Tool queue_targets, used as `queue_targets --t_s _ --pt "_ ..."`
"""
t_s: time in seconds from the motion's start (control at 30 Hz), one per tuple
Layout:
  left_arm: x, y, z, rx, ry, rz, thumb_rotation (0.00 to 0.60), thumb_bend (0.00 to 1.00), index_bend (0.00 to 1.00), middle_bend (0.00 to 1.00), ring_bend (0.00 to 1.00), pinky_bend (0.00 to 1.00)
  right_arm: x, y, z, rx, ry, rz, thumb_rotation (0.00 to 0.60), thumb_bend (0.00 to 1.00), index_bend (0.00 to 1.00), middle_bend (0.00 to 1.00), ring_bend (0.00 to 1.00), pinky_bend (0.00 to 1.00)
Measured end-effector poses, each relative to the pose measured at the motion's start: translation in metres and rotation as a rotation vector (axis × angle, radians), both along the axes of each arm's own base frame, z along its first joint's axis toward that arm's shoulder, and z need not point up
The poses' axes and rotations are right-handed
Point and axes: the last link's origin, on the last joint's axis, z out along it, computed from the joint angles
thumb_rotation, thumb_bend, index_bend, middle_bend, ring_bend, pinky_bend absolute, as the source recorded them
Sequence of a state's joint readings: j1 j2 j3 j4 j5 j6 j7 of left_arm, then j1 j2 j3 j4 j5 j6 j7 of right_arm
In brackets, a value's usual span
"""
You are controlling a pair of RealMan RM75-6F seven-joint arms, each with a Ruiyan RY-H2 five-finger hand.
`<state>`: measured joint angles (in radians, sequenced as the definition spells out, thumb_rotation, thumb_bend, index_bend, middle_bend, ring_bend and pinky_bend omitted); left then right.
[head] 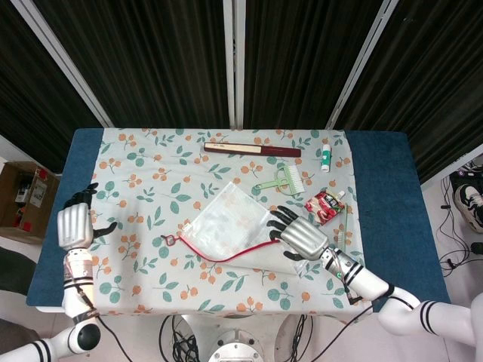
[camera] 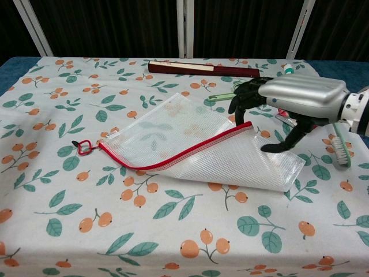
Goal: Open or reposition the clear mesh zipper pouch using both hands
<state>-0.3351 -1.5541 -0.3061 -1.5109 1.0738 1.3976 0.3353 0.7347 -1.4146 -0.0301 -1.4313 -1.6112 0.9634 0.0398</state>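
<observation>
Showing only overhead, left hand hovers off-table, fingers apart.

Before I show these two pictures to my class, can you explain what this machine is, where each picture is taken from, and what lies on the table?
It is a robot with two arms ending in metal hands. One picture looks down from its head, the other forward from its chest. On the flowered tablecloth lies a clear mesh zipper pouch with red edging, partly folded over. The right hand hovers open at the pouch's right end, holding nothing. The left hand, seen only from above, is raised open at the table's edge. Behind lie a dark red flat box, a green brush and a red packet.
</observation>
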Motion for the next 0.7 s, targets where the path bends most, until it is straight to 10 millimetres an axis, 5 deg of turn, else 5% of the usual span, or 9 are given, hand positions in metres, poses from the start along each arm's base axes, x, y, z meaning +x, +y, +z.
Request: queue_targets --t_s 0.37,0.53,0.7 --pt "-0.032 -0.036 0.043 0.027 0.036 0.027 0.600 0.02 0.21 0.23 0.19 0.22 -0.036 0.020 0.068 0.058 -0.093 -0.319 0.600 0.01 0.00 0.00 0.00 0.00" --pt "-0.038 -0.049 0.055 -0.009 0.099 -0.023 0.600 0.02 0.23 0.23 0.17 0.19 -0.057 0.025 0.101 -0.122 -0.195 -0.366 0.600 0.17 0.00 0.06 0.00 0.00" --pt "-0.045 -0.073 0.067 -0.085 0.141 -0.091 0.600 0.02 0.24 0.23 0.16 0.18 -0.087 0.040 0.135 -0.364 -0.212 -0.388 0.600 0.18 0.00 0.06 0.00 0.00"
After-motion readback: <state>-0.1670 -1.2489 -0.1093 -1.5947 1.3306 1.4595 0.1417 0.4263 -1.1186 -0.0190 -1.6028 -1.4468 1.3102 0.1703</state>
